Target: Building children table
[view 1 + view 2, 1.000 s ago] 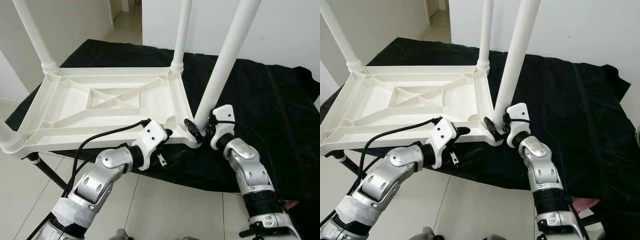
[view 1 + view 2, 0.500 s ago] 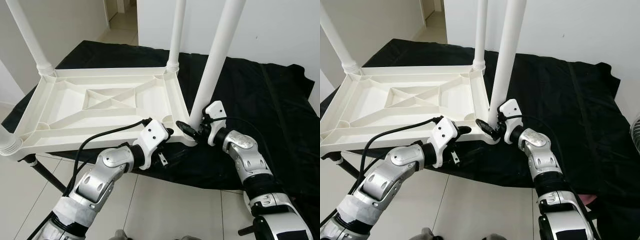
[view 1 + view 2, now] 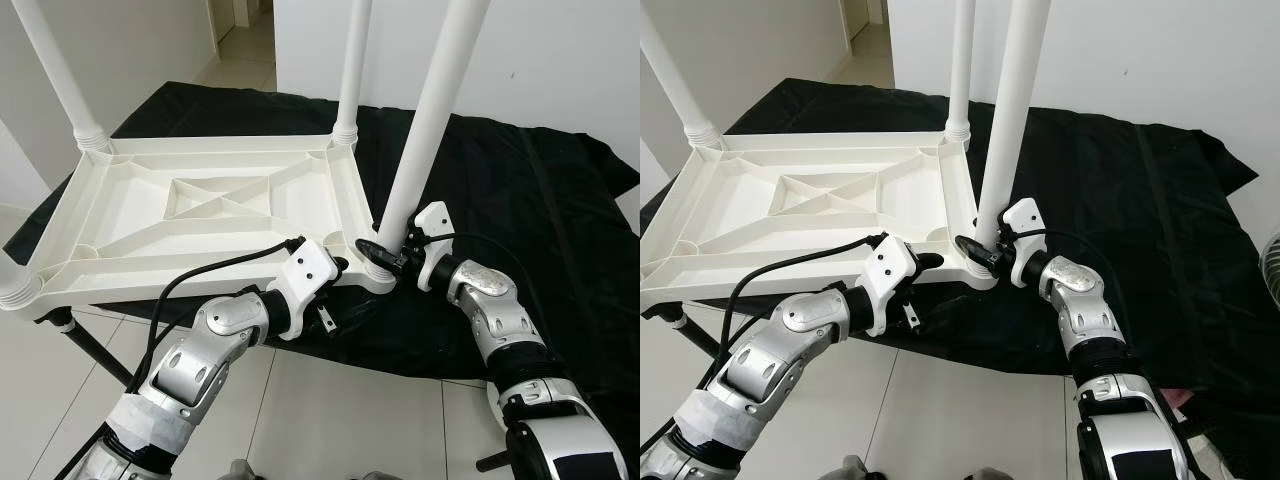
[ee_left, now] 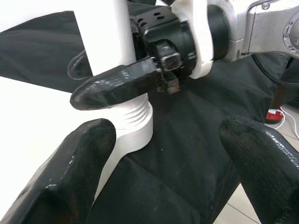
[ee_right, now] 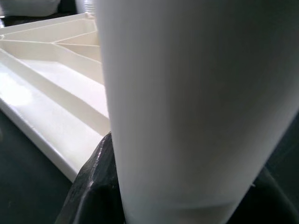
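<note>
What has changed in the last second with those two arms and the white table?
The right pincer turned a little at the table leg and is clamped just above its screw-in base, with its forearm swung inward. The left pincer stayed open by the upturned table corner; all four legs remain standing.

Glossy white plastic tabletop (image 3: 200, 215), smooth white leg (image 3: 425, 130) — matt black cloth (image 3: 540, 200), silvery metal arms

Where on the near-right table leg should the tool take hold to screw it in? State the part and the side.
Low on the near-right leg, just above its threaded collar, from the robot's side: the round shaft fits between the fingers there, where the right tool is clamped.
</note>
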`<state>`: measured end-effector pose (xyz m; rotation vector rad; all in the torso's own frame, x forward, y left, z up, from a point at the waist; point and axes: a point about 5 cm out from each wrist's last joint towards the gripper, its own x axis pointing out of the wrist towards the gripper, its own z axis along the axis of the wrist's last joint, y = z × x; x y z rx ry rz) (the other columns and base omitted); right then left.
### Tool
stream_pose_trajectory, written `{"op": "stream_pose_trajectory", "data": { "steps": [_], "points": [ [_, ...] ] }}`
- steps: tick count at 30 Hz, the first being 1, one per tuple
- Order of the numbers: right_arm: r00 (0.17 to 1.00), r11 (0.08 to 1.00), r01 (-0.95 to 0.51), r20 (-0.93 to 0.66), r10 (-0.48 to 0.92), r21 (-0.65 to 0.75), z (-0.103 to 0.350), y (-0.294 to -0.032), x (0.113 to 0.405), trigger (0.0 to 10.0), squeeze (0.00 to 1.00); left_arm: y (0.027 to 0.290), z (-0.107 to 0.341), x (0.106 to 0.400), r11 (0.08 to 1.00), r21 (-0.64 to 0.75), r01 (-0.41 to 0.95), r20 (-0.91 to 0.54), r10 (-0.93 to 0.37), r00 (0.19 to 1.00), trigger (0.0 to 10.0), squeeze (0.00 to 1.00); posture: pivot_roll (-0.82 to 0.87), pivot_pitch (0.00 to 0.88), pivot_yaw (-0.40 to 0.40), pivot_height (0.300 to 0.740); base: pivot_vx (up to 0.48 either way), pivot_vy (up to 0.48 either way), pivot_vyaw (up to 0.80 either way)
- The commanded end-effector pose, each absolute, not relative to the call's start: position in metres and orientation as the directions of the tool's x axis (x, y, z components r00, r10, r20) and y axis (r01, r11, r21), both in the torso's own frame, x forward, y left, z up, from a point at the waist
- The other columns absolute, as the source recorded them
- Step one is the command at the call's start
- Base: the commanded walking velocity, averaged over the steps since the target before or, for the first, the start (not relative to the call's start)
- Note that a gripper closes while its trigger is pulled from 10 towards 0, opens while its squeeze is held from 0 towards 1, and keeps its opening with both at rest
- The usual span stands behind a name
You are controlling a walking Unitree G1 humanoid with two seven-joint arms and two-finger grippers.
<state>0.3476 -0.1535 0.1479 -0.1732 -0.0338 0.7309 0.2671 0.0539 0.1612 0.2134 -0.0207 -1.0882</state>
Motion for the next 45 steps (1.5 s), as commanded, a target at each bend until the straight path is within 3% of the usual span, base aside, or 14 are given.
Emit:
{"op": "stream_pose_trajectory", "data": {
  "steps": [1, 10, 13, 17, 18, 24, 27, 34, 35, 45],
  "points": [
    [0.801, 0.787, -0.597, -0.062, 0.596, -0.156, 0.140, -0.160, 0.349, 10.0, 0.00, 0.051, 0.159, 0.264, 0.407, 0.186, 0.894, -0.108, -0.896, 0.431, 10.0, 0.00, -0.07, 0.027, 0.015, 0.740, 0.000, 0.000, 0.00],
    [0.874, 0.866, -0.485, -0.026, 0.486, -0.124, 0.140, -0.155, 0.342, 10.0, 0.00, 0.051, 0.159, 0.264, 0.408, 0.183, 0.894, -0.107, -0.896, 0.431, 10.0, 0.00, -0.08, 0.031, 0.014, 0.740, 0.000, 0.000, 0.00],
    [0.943, 0.941, -0.332, -0.012, 0.332, -0.062, 0.137, -0.147, 0.333, 10.0, 0.00, 0.050, 0.159, 0.264, 0.406, 0.181, 0.896, -0.107, -0.897, 0.429, 10.0, 0.00, -0.09, 0.036, 0.019, 0.740, 0.000, 0.000, 0.00],
    [0.958, 0.957, -0.286, -0.006, 0.286, -0.048, 0.136, -0.143, 0.329, 10.0, 0.00, 0.050, 0.159, 0.264, 0.405, 0.181, 0.896, -0.107, -0.898, 0.427, 10.0, 0.00, -0.09, 0.036, 0.022, 0.740, 0.000, 0.000, 0.00],
    [0.983, 0.982, -0.185, -0.011, 0.184, -0.032, 0.132, -0.132, 0.320, 10.0, 0.00, 0.050, 0.159, 0.265, 0.403, 0.182, 0.897, -0.107, -0.899, 0.425, 10.0, 0.00, -0.10, 0.039, 0.023, 0.740, 0.000, 0.000, 0.00],
    [0.991, 0.990, -0.136, -0.013, 0.136, -0.032, 0.131, -0.128, 0.317, 10.0, 0.00, 0.050, 0.159, 0.265, 0.402, 0.182, 0.897, -0.107, -0.899, 0.425, 10.0, 0.00, -0.10, 0.039, 0.023, 0.740, 0.000, 0.000, 0.00],
    [0.998, 0.997, -0.064, -0.015, 0.063, -0.036, 0.131, -0.111, 0.307, 10.0, 0.00, 0.050, 0.160, 0.266, 0.400, 0.183, 0.898, -0.106, -0.900, 0.423, 10.0, 0.00, -0.10, 0.039, 0.023, 0.740, 0.000, 0.000, 0.00],
    [0.999, 0.998, -0.054, -0.002, 0.054, -0.033, 0.138, -0.115, 0.306, 10.0, 0.00, 0.050, 0.159, 0.266, 0.402, 0.182, 0.897, -0.107, -0.899, 0.425, 10.0, 0.00, -0.09, 0.038, 0.020, 0.740, 0.000, 0.000, 0.00],
    [0.998, 0.998, -0.059, 0.006, 0.059, -0.030, 0.140, -0.117, 0.306, 10.0, 1.00, 0.051, 0.159, 0.265, 0.403, 0.182, 0.897, -0.108, -0.898, 0.426, 10.0, 0.00, -0.09, 0.036, 0.019, 0.740, 0.000, 0.000, 0.00],
    [0.980, 0.982, -0.187, 0.065, 0.188, -0.019, 0.154, -0.138, 0.307, 10.0, 1.00, 0.052, 0.159, 0.265, 0.410, 0.184, 0.893, -0.108, -0.895, 0.433, 10.0, 0.00, -0.09, 0.033, 0.014, 0.740, 0.000, 0.000, 0.00]
  ]
}}
